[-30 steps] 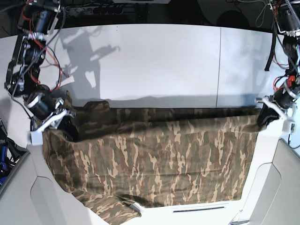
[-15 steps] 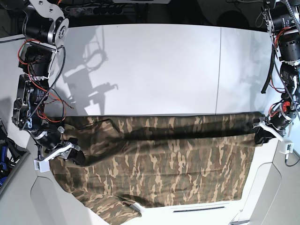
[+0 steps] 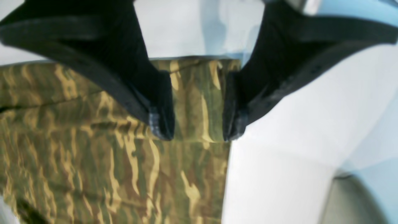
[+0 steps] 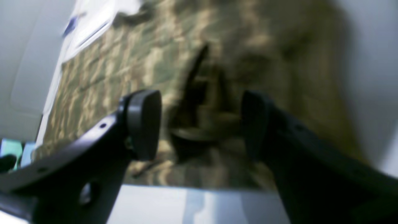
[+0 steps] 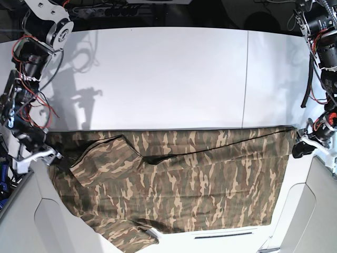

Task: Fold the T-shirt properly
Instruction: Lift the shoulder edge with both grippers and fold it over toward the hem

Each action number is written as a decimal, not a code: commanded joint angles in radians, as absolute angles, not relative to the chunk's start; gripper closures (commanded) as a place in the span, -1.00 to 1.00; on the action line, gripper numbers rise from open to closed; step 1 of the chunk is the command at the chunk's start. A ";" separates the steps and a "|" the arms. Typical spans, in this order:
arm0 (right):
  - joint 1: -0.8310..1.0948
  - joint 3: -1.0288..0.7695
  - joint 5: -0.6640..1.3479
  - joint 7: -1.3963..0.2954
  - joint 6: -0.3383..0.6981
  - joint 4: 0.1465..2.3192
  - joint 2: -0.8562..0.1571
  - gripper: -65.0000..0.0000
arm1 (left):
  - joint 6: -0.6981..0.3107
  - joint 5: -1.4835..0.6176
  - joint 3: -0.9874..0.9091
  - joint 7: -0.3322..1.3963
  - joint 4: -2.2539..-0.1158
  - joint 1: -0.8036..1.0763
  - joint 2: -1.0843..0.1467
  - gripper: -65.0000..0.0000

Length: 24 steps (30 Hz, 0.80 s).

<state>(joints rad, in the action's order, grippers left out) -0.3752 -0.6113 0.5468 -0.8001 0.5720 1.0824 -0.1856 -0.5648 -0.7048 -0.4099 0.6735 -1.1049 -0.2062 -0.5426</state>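
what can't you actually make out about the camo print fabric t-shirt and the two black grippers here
- Camouflage-print fabric T-shirt, base view: its bottom left corner runs off the picture's lower edge, and folded layers hide its neckline.
- Right wrist view: motion blur smears the cloth, so the dark shape between the black right gripper fingers can't be identified.
- Black left gripper, left wrist view: jaws apart over the shirt's corner; contact with the cloth is unclear.

Bright overhead light casts arm shadows on the table [image 5: 174, 74] (wrist views blurred).
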 commanded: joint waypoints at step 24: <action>-0.288 -0.603 0.534 -0.593 0.520 1.021 -0.246 -0.23 | -0.568 -0.668 -0.487 0.513 -0.971 -0.155 -0.432 -0.36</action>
<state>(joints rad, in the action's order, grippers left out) -0.2657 -0.6006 0.5182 -0.6102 0.5121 1.0080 -0.2325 -0.5652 -0.6720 -0.4889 0.4992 -0.9623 -0.1444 -0.4183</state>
